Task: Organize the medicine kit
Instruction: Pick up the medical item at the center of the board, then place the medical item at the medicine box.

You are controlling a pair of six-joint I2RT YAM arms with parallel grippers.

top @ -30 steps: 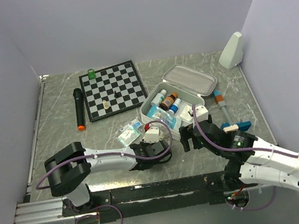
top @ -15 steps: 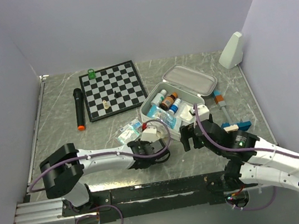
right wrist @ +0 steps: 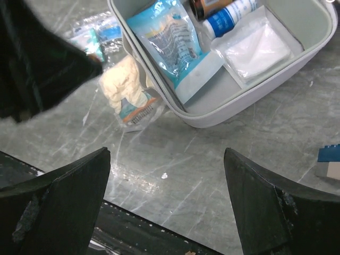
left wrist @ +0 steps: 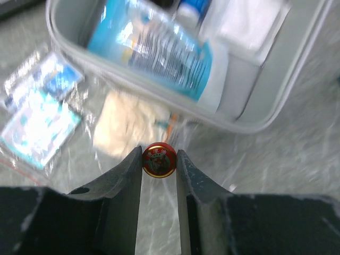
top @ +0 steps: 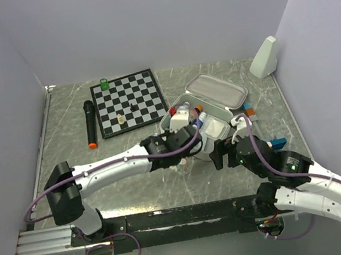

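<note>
The white medicine kit (top: 228, 125) lies open at centre right, its lid (top: 216, 91) folded back. Its tray holds bottles, a blue pouch (right wrist: 169, 37) and white gauze (right wrist: 256, 50). My left gripper (top: 175, 113) is shut on a small round red tin (left wrist: 159, 159) and holds it in the air over the kit's near left rim (left wrist: 159, 98). My right gripper (top: 220, 153) is open and empty, just in front of the kit; in its wrist view the gripper (right wrist: 167, 154) hovers over bare table below the kit's rim (right wrist: 234, 109).
A cotton packet (right wrist: 127, 90) and clear blue-printed packets (left wrist: 37, 114) lie on the table left of the kit. A chessboard (top: 129, 101) with pieces and a black microphone (top: 90, 123) lie at back left. Blue and orange blocks (top: 250, 112) and a white object (top: 264, 57) are on the right.
My left gripper has lifted from the table in front of the kit and moved back and right to the kit's rim with the red tin. My right gripper has risen slightly.
</note>
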